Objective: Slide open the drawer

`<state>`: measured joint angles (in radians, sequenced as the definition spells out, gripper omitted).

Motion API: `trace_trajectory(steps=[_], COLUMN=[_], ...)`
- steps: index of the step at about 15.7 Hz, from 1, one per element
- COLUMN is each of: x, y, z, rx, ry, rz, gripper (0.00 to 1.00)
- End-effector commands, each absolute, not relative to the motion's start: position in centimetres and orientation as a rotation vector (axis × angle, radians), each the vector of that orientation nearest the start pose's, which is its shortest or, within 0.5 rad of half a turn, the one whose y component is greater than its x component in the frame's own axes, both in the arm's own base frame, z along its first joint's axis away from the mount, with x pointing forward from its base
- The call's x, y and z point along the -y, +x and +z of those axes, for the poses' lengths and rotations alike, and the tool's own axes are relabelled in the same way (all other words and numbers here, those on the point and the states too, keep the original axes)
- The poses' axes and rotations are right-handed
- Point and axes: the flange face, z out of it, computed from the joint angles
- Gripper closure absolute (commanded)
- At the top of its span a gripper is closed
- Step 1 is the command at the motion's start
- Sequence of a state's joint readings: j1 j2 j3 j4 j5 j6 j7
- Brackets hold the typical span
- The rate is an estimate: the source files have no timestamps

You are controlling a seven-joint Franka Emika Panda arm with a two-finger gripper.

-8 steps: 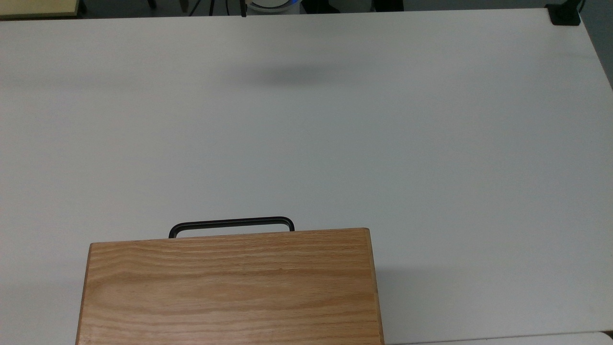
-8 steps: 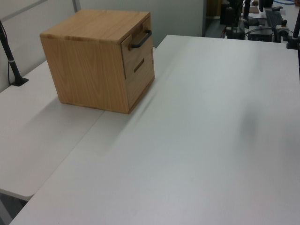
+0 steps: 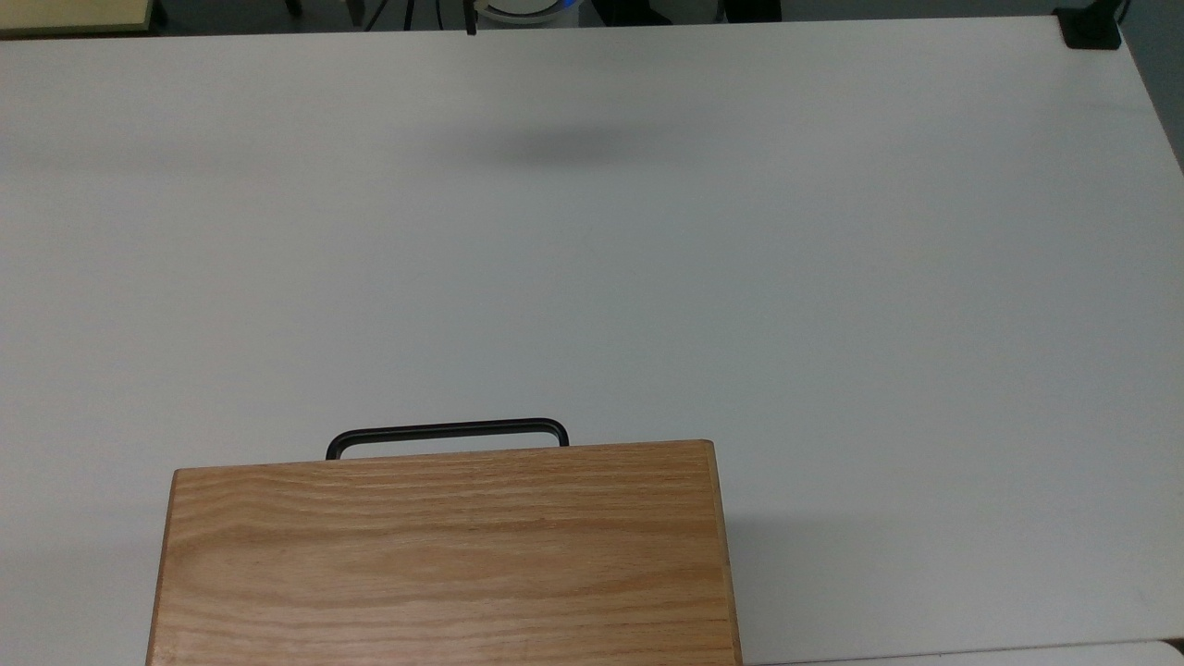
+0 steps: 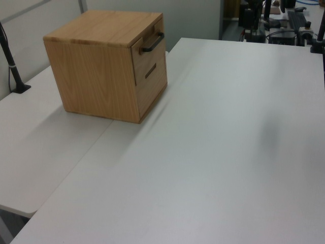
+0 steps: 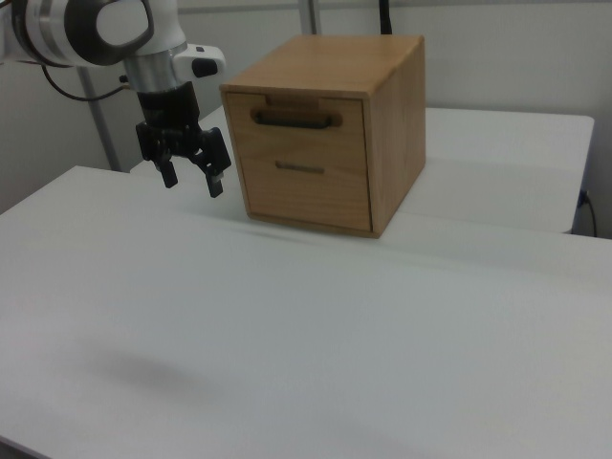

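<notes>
The drawer (image 5: pixel 298 137) is the upper one in an oak cabinet (image 5: pixel 382 115), and it sits shut, flush with the cabinet front. Its long black bar handle (image 5: pixel 296 119) runs across the front panel. The handle (image 3: pixel 447 430) juts out past the cabinet's top slab in the top view, and the handle (image 4: pixel 152 43) also shows in the left view. My gripper (image 5: pixel 193 184) hangs open above the table, to the right view's left of the cabinet and apart from it, at about handle height, holding nothing.
A second, lower drawer (image 5: pixel 301 186) with a small slot cut into its front sits under the first. The cabinet stands on a wide white table (image 3: pixel 647 277). A black clamp post (image 4: pixel 12 71) stands at the left view's left edge.
The arm's shadow on the table has stayed in the same place in the top view. The drawer and cabinet have not moved.
</notes>
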<state>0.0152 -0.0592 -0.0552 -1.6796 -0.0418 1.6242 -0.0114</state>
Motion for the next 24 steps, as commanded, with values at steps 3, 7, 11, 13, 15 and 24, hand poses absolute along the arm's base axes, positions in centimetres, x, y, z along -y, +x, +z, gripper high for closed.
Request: trace_trajectory(steps=[3,7,11,13,15,24], x=[2.6,2.7,2.8,2.9,3.0,6.3], y=[54.1,54.1,54.1,54.1,54.4,54.8], z=[61.0,61.0,61.2,61.2,61.4,62.4], rx=[-0.036,-0.034,-0.036,-0.046,-0.051,-0.463], ry=[-3.161,-3.164,-3.166,-3.166,-3.169,-3.14], rz=[-0.038,-0.035,-0.04,-0.04,-0.047,-0.073], gripper=[0.0,0.0,0.0,0.0,0.0,0.0])
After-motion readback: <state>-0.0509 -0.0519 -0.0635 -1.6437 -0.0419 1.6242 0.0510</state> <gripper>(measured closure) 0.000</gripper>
